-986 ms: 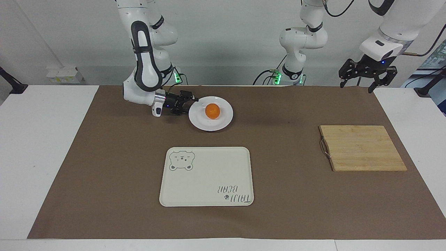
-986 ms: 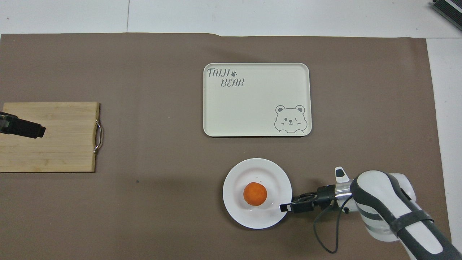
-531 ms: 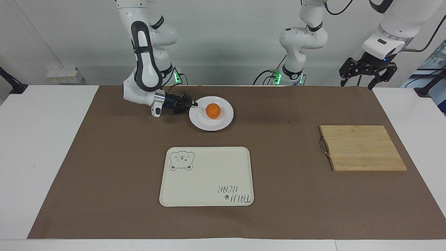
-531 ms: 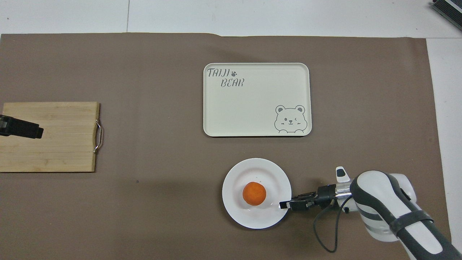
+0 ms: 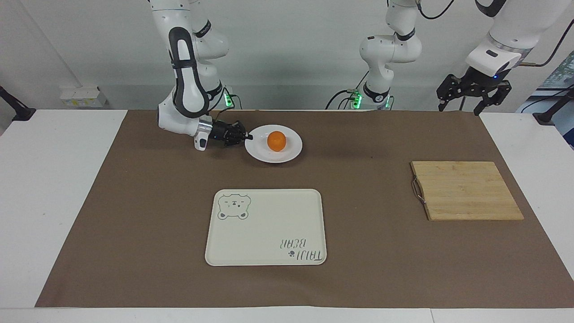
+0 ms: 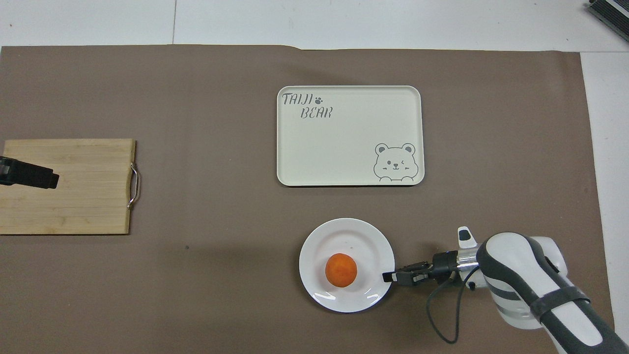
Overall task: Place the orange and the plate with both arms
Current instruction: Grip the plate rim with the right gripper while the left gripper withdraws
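right gripper (image 5: 248, 137) pinched tight on the plate (image 5: 289, 154) rim | orange (image 5: 276, 141) sits on plate, nearer robots than tray (image 5: 264, 226) | left gripper (image 5: 462, 105) waits, jaws wide, empty, over cutting board (image 6: 88, 206)

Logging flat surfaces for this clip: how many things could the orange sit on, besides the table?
3: the plate, which carries it; the tray, farther from the robots; the cutting board, toward the left arm's end.

Right arm bent low over the table, wrist tilted downward, right hand (image 5: 245, 137) pinched shut on the plate (image 5: 287, 154) rim, left arm raised at its own end of the table, waiting, left hand (image 5: 471, 95) pointing down, fingers spread apart
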Available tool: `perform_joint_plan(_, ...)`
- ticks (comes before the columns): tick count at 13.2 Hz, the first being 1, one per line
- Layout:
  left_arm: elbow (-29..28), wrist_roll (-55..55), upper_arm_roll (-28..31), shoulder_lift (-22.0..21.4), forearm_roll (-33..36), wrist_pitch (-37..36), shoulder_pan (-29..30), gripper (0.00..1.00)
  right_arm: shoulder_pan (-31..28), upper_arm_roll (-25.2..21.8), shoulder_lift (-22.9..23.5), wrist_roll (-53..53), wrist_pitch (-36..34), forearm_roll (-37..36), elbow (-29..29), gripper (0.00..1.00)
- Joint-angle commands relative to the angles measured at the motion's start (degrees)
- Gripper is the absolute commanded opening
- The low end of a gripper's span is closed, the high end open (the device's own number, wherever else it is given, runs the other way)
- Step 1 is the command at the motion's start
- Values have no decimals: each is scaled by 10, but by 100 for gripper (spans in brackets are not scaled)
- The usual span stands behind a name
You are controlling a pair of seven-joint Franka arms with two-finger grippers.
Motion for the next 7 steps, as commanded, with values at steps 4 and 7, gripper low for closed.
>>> perform_joint_plan(4,-13,-6,-6,-11,10,4,8,100,3,2,3,-17,6,21,8,0)
perform_joint_plan(7,-13,-6,-6,-11,10,4,8,100,2,2,6,24,-1,21,18,0)
